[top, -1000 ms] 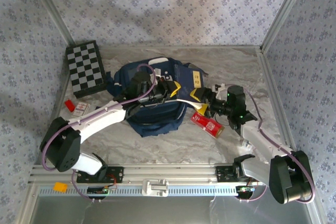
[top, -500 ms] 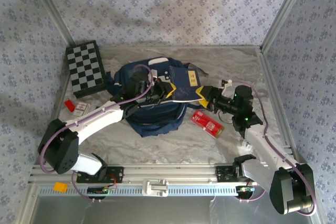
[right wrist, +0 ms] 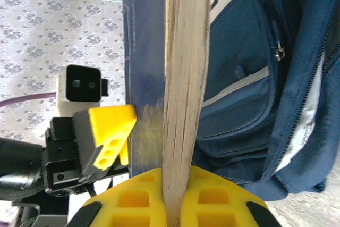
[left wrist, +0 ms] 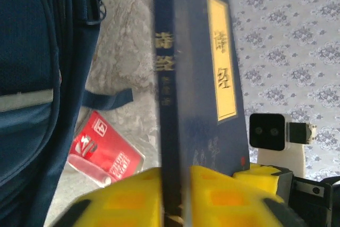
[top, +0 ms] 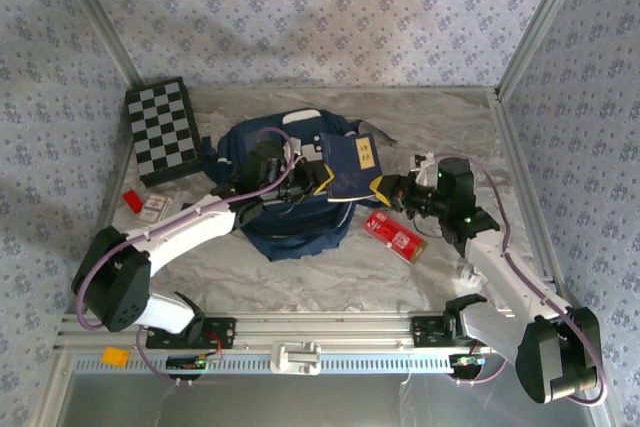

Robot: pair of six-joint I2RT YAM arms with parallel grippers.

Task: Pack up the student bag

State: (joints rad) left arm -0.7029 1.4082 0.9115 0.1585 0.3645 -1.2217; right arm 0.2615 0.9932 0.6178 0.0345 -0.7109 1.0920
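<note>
Now, student bag [top: 290,219]: centre-left on the tabletop [top: 330,277], seen from above, dark blue book [top: 350,162] upright over it.
Right jaws: clenched on the book's page edge, right wrist view.
Left jaws: book's spine between them; gripping or slack, cannot tell.
Red packet [left wrist: 103,152]: beside the bag's strap, left wrist view.

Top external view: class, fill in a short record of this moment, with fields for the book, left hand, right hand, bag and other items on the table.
book: dark blue, yellow label, held up between both hands at the bag's right side
left hand: straddles the book's spine; grip unclear
right hand: shut on the book's page edge
bag: navy, lying on the table; book not yet inside
other items: red pack right of the bag; checkerboard at back left
</note>
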